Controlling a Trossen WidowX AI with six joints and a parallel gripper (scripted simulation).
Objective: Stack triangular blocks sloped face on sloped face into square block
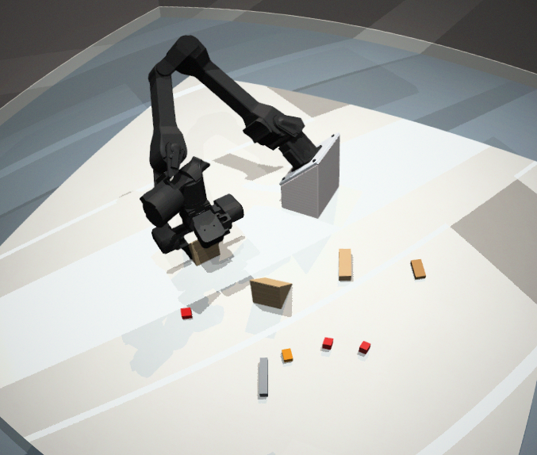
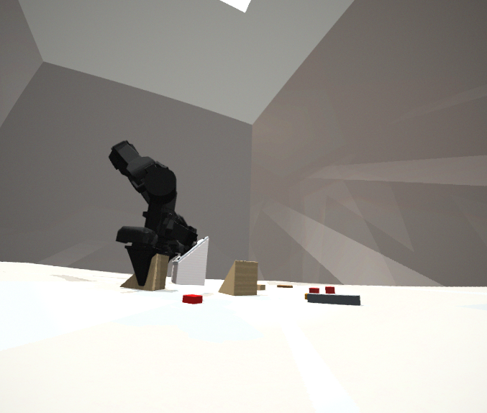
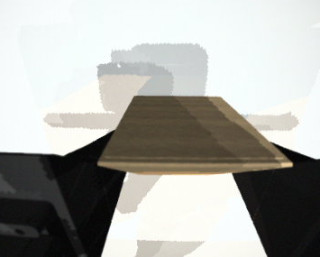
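One triangular block (image 1: 205, 254) (image 2: 160, 271) (image 3: 187, 130) is between the fingers of my gripper (image 1: 204, 250) (image 2: 147, 278) (image 3: 177, 129), which is shut on it. This block is upright, at or just above the table; a gap under it cannot be made out. In the exterior view its low, sloping part shows behind the near finger. The other triangular block (image 1: 269, 294) (image 2: 245, 278) stands alone on the table, to the right of the gripper in the top and exterior views. Its upright face is towards the exterior camera and its slope falls away behind. The two blocks are apart.
A red cube (image 1: 186, 313) (image 2: 192, 298) lies in front of the gripper. Two red cubes (image 1: 327, 343) (image 1: 364, 347), an orange block (image 1: 287, 355) and a grey bar (image 1: 263, 376) (image 2: 334, 299) lie farther forward. Two tan blocks (image 1: 345, 263) (image 1: 418, 269) lie right; the grey arm mount (image 1: 301, 191) stands behind.
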